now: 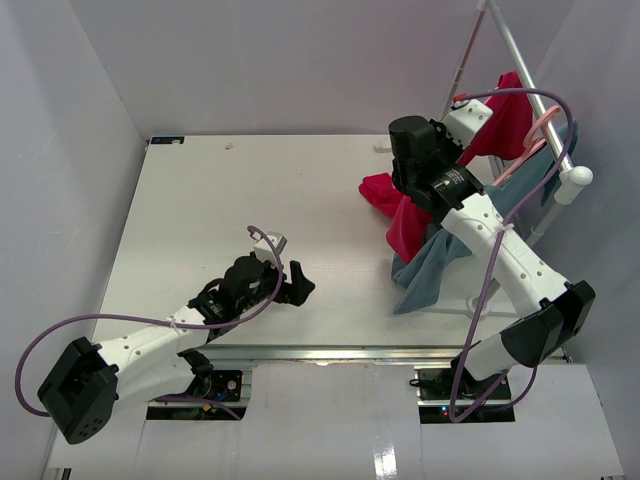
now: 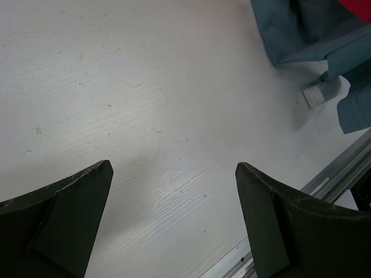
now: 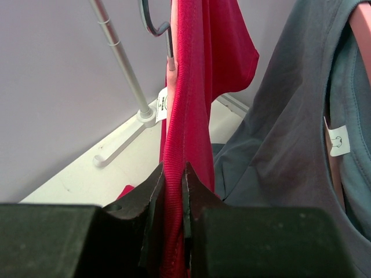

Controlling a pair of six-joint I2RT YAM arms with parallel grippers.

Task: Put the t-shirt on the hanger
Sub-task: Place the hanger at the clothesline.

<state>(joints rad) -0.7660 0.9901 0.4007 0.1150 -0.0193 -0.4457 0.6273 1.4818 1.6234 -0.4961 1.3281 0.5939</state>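
Observation:
The crimson t-shirt (image 1: pixel 500 120) hangs up by the rack at the right, and its lower part trails down to the table (image 1: pixel 385 195). My right gripper (image 3: pixel 172 174) is shut on its ribbed edge, with the fabric pinched between the jaws. Just left of that fabric shows a thin pale-pink strip of the hanger (image 3: pixel 171 72), its curved hook (image 3: pixel 152 24) above it. A small white label (image 3: pixel 163 104) hangs beside it. In the top view the right gripper's fingertips are hidden in the red cloth. My left gripper (image 1: pixel 292 284) rests low over the table, open (image 2: pixel 174 174) and holding nothing.
A blue-grey garment (image 1: pixel 440 265) hangs on another pink hanger (image 1: pixel 522 158) from the silver rack pole (image 1: pixel 525 75) and drapes behind my right forearm. In the right wrist view it fills the right side (image 3: pixel 290 145). The rack's white foot (image 2: pixel 319 95) lies near the table's front edge.

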